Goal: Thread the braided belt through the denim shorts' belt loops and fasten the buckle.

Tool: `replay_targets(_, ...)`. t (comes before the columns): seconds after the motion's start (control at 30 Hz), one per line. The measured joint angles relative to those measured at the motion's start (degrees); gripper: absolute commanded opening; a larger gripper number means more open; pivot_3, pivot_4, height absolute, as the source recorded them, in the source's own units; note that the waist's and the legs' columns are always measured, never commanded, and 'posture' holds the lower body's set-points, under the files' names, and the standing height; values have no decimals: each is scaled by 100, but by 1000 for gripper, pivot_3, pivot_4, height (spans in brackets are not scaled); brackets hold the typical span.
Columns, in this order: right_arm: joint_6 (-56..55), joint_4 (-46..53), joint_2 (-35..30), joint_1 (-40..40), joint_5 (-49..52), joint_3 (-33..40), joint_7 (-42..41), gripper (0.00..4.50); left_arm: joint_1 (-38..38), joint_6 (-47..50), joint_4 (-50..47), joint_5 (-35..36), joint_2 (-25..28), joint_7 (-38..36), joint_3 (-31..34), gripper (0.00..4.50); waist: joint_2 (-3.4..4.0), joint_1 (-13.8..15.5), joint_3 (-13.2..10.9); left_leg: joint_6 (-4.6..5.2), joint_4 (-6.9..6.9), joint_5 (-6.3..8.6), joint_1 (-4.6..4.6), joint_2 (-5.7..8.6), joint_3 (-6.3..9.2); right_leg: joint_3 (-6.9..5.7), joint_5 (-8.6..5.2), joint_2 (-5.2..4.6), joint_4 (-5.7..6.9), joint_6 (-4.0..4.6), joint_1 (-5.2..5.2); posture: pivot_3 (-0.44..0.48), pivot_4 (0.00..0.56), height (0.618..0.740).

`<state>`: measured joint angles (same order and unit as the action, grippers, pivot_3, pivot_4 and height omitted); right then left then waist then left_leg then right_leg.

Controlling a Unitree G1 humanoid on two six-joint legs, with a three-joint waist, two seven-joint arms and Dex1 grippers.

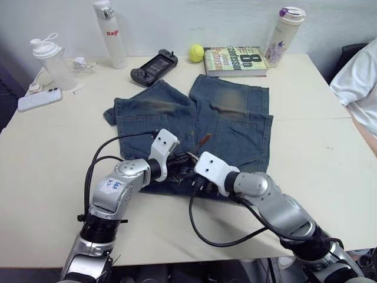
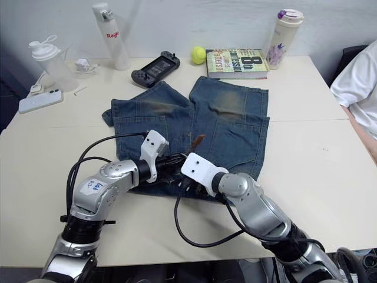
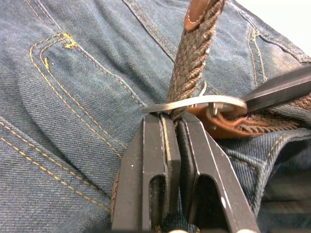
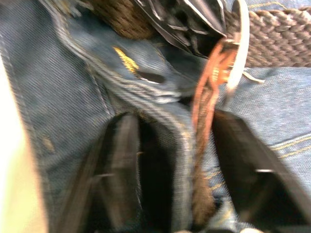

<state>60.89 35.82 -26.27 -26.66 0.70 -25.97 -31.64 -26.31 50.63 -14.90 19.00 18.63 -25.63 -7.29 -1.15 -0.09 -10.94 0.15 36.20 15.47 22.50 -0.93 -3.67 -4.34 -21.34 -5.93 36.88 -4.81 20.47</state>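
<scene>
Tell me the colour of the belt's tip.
Tan leather, on the dark-brown braided belt; the tip shows best in the left wrist view.

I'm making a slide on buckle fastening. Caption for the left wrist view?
Left tool pinching the braided belt just below the buckle, over the denim shorts.

Left gripper (image 3: 172, 128) and right gripper (image 4: 177, 145) close together over the waistband of the denim shorts (image 1: 235, 127), left one pinched tight on the braided belt (image 3: 192, 58), right one spread wide around the belt and waistband edge. Buckle (image 3: 194, 103) right at the left fingertips, belt running on past it. Shorts' legs beyond both grippers. Further beyond: game controller (image 1: 154, 66), tennis ball (image 1: 196, 53), book (image 1: 235, 61). Off past the left gripper's side: phone (image 1: 39, 98), shaker bottle (image 1: 52, 59), tall bottle (image 1: 110, 34). Past the right gripper's side: tumbler (image 1: 284, 35). All on the table (image 1: 318, 147).
</scene>
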Motion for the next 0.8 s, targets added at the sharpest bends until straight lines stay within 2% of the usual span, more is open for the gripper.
replay_targets(0.03,172,182,-1,13,174,234,-76,4469,-1,-27,0,-2,-11,-2,-6,0,0,0,0,0,1,0,1,0,1,0,0,0,0,0,0,0,150,740)
replay_targets(0.07,256,267,-3,14,265,383,-124,4469,2,-36,1,-2,-16,-2,-10,0,0,2,0,1,0,0,1,1,1,0,0,-1,0,0,0,0,150,740)
replay_targets(0.2,1117,800,-204,-453,1140,2010,-674,4469,26,-65,6,-4,-21,-35,-62,0,-1,6,0,6,3,3,4,3,5,-3,0,-4,0,0,-2,0,150,740)
replay_targets(0.27,1320,832,-257,-744,1415,2458,-825,4469,26,-76,10,-9,-20,-43,-64,0,-1,4,0,7,0,3,3,2,6,-4,0,-4,-1,0,-2,0,150,740)
replay_targets(0.43,1271,561,-359,-1167,1667,2684,-898,4469,25,-113,34,-29,-38,-45,-82,0,0,-5,0,7,-1,3,3,3,3,-3,0,-4,0,0,0,0,150,740)
replay_targets(0.5,857,396,-706,-1219,1516,2496,-903,4469,25,-147,46,-36,-64,-45,-118,0,0,-3,-1,8,0,3,4,4,1,-2,0,-5,-1,0,0,0,150,740)
replay_targets(0.53,184,153,-1127,-1230,1109,2087,-917,4469,30,-167,51,-45,-59,-51,-136,0,-1,13,-1,11,2,4,6,6,3,-5,0,-7,-4,0,-1,0,150,740)
replay_targets(0.57,-1375,-539,-1751,-1365,54,1060,-934,4469,33,-236,88,-86,-45,-58,-177,0,-1,-3,-1,18,11,7,5,12,-10,5,1,-12,-7,-3,-1,0,150,740)
replay_targets(0.63,-3342,-1625,-1890,-1724,-1263,-213,-872,4469,30,-457,133,-218,21,-107,-296,0,-1,-24,-1,16,9,5,2,10,-17,8,2,-9,-2,-6,4,0,150,740)
replay_targets(0.7,-4585,-2300,-1895,-1825,-1801,-621,-858,4469,32,-601,150,-280,34,-174,-385,0,-1,15,-1,9,13,1,15,2,-4,-7,2,-2,-3,-6,7,0,150,740)
replay_targets(0.8,-5487,-2782,-1884,-1868,-2137,-685,-875,4469,31,-716,176,-357,40,-206,-424,0,-1,6,-1,17,51,6,41,2,6,-16,4,-3,0,-10,10,0,150,740)
